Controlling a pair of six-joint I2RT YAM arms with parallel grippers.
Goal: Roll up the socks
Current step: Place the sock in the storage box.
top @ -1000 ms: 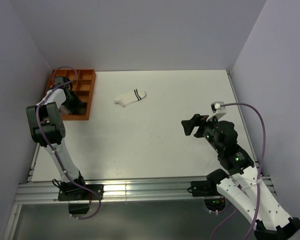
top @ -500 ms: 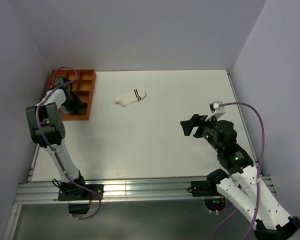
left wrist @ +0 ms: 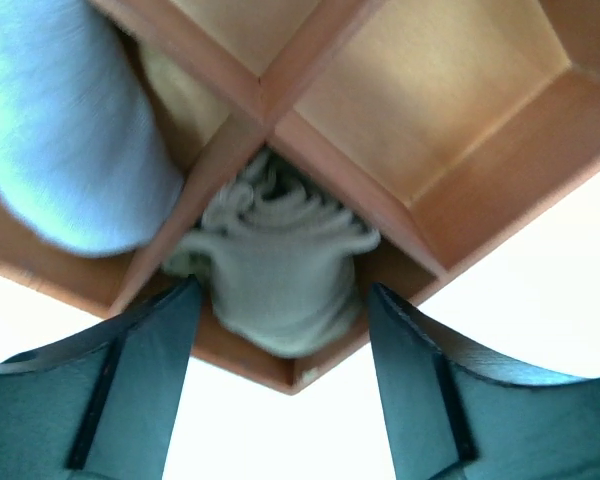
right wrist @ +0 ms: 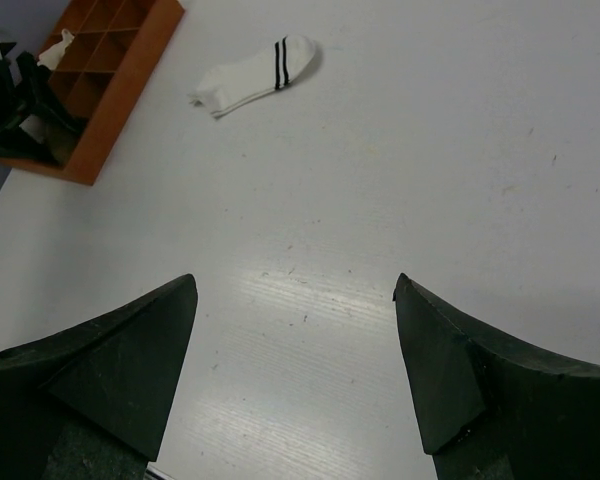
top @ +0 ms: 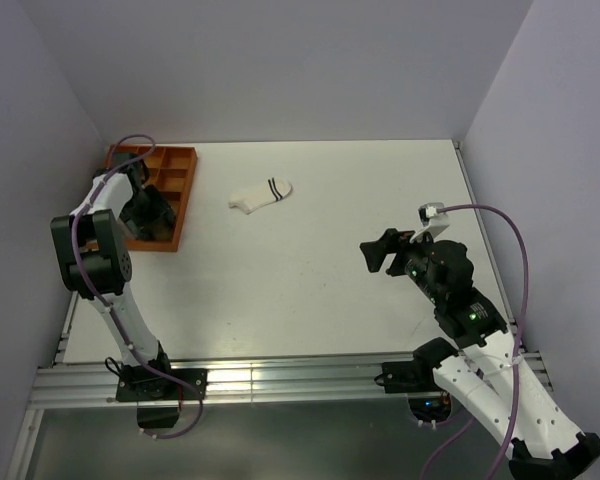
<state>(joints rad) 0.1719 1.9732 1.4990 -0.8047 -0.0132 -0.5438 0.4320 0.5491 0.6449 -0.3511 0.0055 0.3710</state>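
The left fingers [left wrist: 130,400] stand spread either side of the rolled grey sock [left wrist: 280,290], which sits in a tray [left wrist: 460,190] cell between them. Best lift straight out, without brushing the roll. The right fingers [right wrist: 110,370] hover spread wide over the bench [right wrist: 430,200]; the striped sock [right wrist: 255,72] lies well ahead, slightly left.

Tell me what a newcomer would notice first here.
A white sock with dark stripes lies flat on the white table, toward its far side. At the far left corner, the left gripper hangs open over an orange compartment tray, fingers flanking a rolled pale sock in one cell. The right gripper hovers open.
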